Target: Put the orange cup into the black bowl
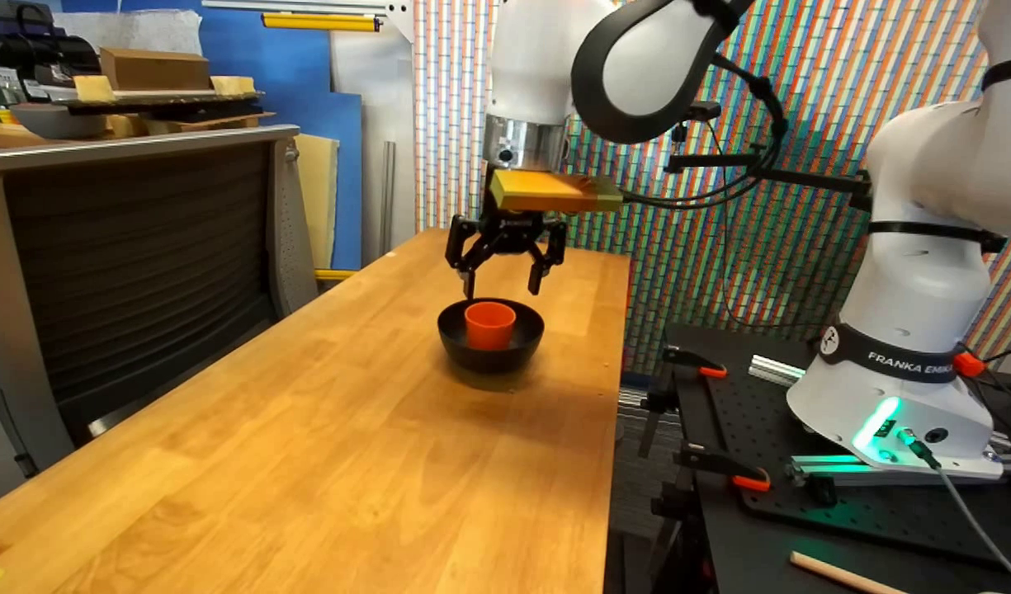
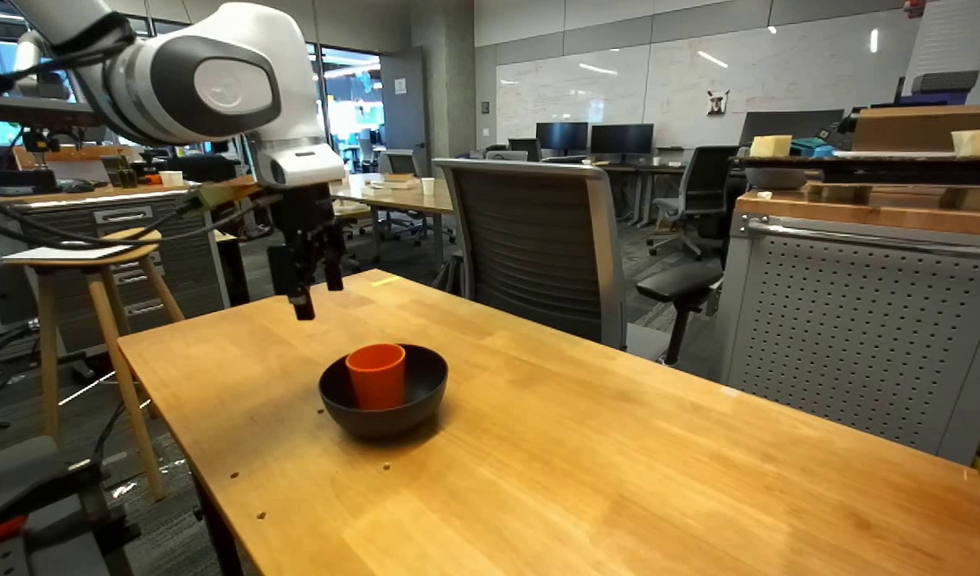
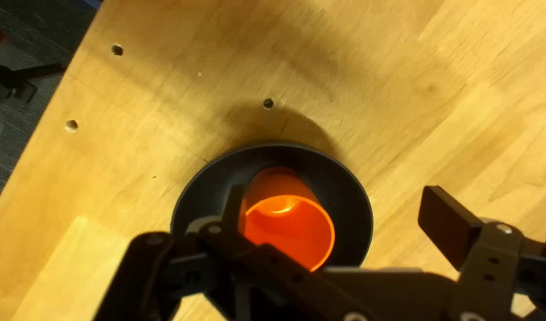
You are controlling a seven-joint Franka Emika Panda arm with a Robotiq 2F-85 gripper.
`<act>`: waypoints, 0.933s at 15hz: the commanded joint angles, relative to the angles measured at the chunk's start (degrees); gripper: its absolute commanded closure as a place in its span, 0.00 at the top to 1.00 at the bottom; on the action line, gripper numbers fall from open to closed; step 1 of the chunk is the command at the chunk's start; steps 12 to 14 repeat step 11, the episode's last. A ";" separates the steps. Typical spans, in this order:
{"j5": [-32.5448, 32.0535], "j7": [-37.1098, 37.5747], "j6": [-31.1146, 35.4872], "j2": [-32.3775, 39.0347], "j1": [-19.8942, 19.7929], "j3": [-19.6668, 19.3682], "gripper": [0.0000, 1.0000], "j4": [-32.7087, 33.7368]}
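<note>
Wood nearest: tabletop spread out under the black bowl, and inside that bowl the orange cup, mouth up, upright or close to it. Looks like the placing step at its end, with only withdrawal left, to judge by the layout; calls next for a straight lift, slow at first, with no sideways sweep, for fear of tipping cup or nudging rim. Above, in both exterior views, the gripper, apart from cup and bowl, with jaws well spread and nothing between the tips. From the wrist camera, one finger across the sight of the cup's side, the opposite one out over wood past the bowl's edge. Fingers downward, wrist close to vertical over them, then the white arm, arched high and back to a base on a separate black stand. Farther off, beyond the tabletop's edge, a grey office chair; last and deepest, a whiteboard catching streaks of light.
</note>
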 commanded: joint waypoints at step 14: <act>14.20 -18.69 -27.17 -18.84 2.29 8.70 1.00 -2.41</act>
